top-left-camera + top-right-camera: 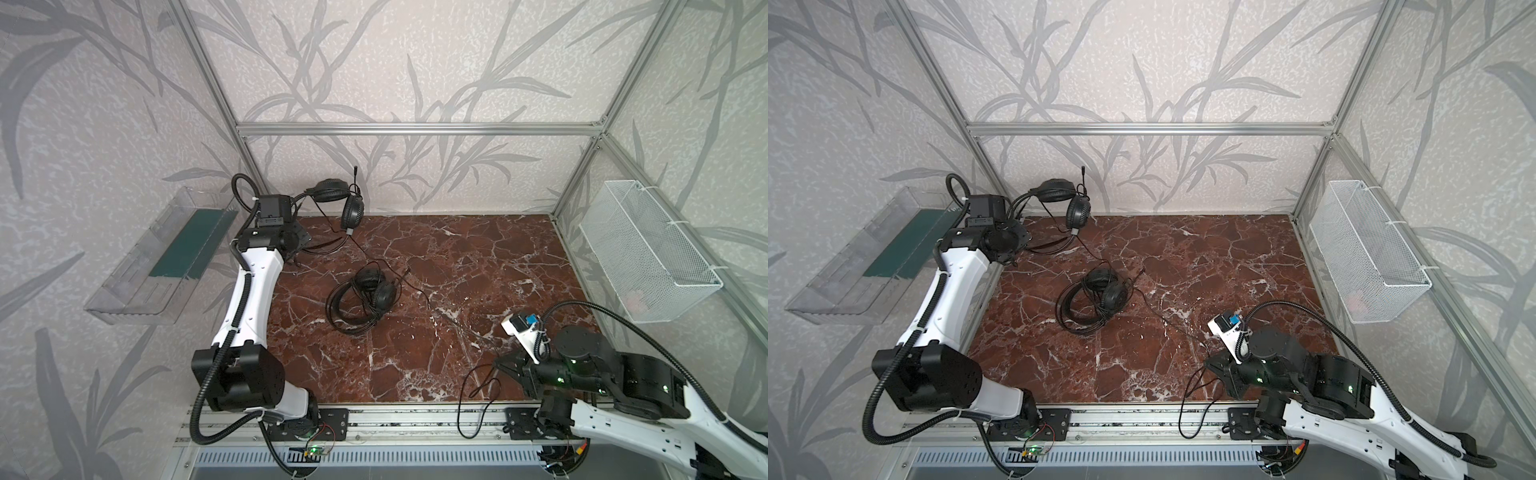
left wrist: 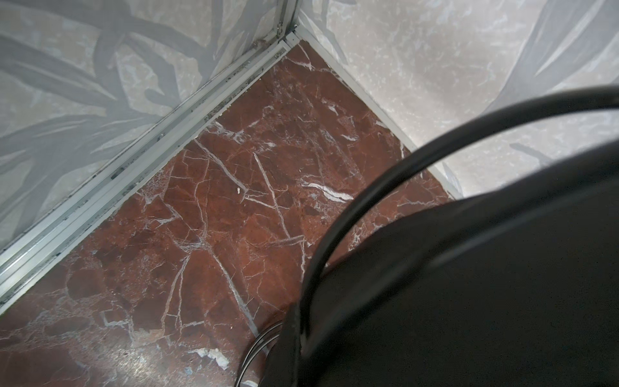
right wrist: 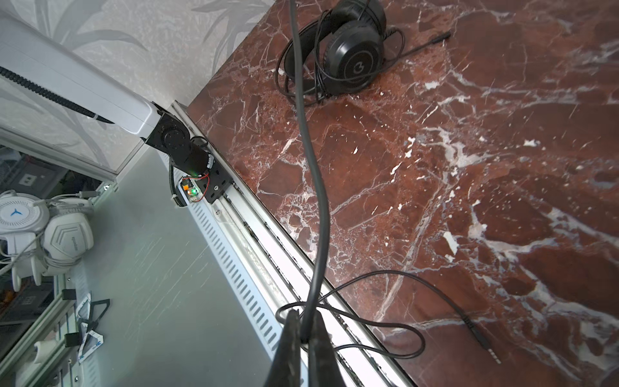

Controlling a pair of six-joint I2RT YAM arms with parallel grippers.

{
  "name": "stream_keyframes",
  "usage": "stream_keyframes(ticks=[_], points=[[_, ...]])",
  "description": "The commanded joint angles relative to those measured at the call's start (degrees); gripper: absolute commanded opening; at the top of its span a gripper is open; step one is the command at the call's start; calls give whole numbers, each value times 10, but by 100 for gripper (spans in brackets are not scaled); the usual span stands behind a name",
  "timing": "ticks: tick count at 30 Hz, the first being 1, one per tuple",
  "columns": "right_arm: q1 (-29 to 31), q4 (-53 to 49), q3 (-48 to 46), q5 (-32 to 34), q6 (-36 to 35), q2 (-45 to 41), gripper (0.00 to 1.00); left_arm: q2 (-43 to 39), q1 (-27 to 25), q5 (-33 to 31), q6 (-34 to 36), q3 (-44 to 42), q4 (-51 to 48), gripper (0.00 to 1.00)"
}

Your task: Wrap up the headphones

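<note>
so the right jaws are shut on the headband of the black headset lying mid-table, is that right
Not quite. The jaws of the right gripper are shut, but on a thin black cable near the front edge of the table, not on the headband. The right wrist view shows it: the headset in the middle lies apart from them, untouched.

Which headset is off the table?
The back-left headset, held by the left gripper; its cable runs to the right gripper. The other headset lies on the table.
</note>
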Motion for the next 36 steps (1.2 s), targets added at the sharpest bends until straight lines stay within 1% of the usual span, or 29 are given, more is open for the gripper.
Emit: stream_keyframes(ticks=[1, 5, 9, 11, 13, 14, 16, 17, 18, 20, 21, 23, 26, 28, 30, 32, 34, 36], points=[[4, -29, 69, 35, -107, 10, 0, -16, -45, -41, 44, 13, 27, 0], [4, -38, 142, 54, -177, 67, 0, -17, -100, -68, 84, -17, 29, 0], [4, -41, 221, 63, -245, 118, 0, -13, -185, -158, 152, -26, 18, 0], [4, -51, 259, 63, -272, 138, 0, -9, -211, -204, 162, -25, 10, 0], [4, -75, 291, 37, -290, 162, 0, -10, -206, -204, 144, -29, 11, 0], [4, -87, 299, 13, -296, 172, 0, -11, -202, -205, 138, -26, 12, 0], [4, -108, 296, -58, -306, 191, 0, 1, -192, -203, 127, -5, 0, 0], [5, -115, 295, -82, -310, 199, 0, 10, -189, -196, 125, 8, -6, 0], [10, -118, 294, -92, -312, 207, 0, 19, -189, -188, 128, 21, -10, 0], [23, -129, 305, -86, -327, 222, 0, 37, -199, -155, 148, 36, -13, 0], [29, -136, 319, -78, -339, 230, 0, 44, -211, -151, 160, 38, -14, 0], [30, -144, 349, -74, -354, 247, 0, 52, -232, -171, 168, 28, -10, 0], [35, -160, 390, -105, -371, 282, 0, 60, -237, -178, 148, 21, -7, 0], [58, -171, 399, -111, -380, 310, 0, 74, -233, -184, 135, 40, -17, 0], [95, -181, 403, -79, -388, 338, 0, 82, -224, -179, 116, 59, -26, 0], [125, -180, 407, -52, -393, 354, 0, 83, -206, -148, 89, 70, -20, 0], [130, -176, 417, -54, -395, 358, 0, 92, -180, -80, 61, 85, -17, 0], [131, -174, 436, -59, -396, 358, 0, 110, -177, -84, 63, 105, -21, 0]])
